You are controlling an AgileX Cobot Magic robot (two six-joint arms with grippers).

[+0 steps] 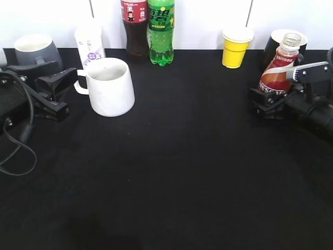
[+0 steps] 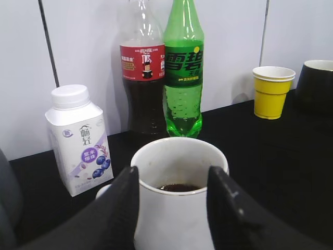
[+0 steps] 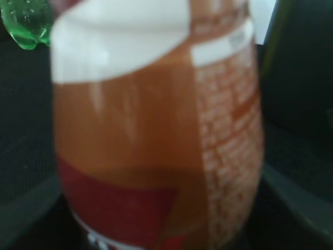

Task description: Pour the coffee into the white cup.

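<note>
The white cup (image 1: 110, 86) stands at the left of the black table, handle toward my left gripper (image 1: 70, 92). That gripper is open just left of the cup, apart from it. In the left wrist view the cup (image 2: 177, 219) shows between the open jaws (image 2: 173, 179), with a little dark liquid at its bottom. The coffee bottle (image 1: 283, 60) is at the right, uncapped and leaning slightly. My right gripper (image 1: 281, 89) is shut on its lower body. The blurred brown, red and white bottle (image 3: 156, 130) fills the right wrist view and hides the jaws.
Along the back wall stand a grey mug (image 1: 34, 49), a milk carton (image 1: 89, 46), a cola bottle (image 1: 134, 28), a green soda bottle (image 1: 161, 31), a yellow paper cup (image 1: 237, 47) and a black mug (image 1: 276, 44) right behind the coffee bottle.
</note>
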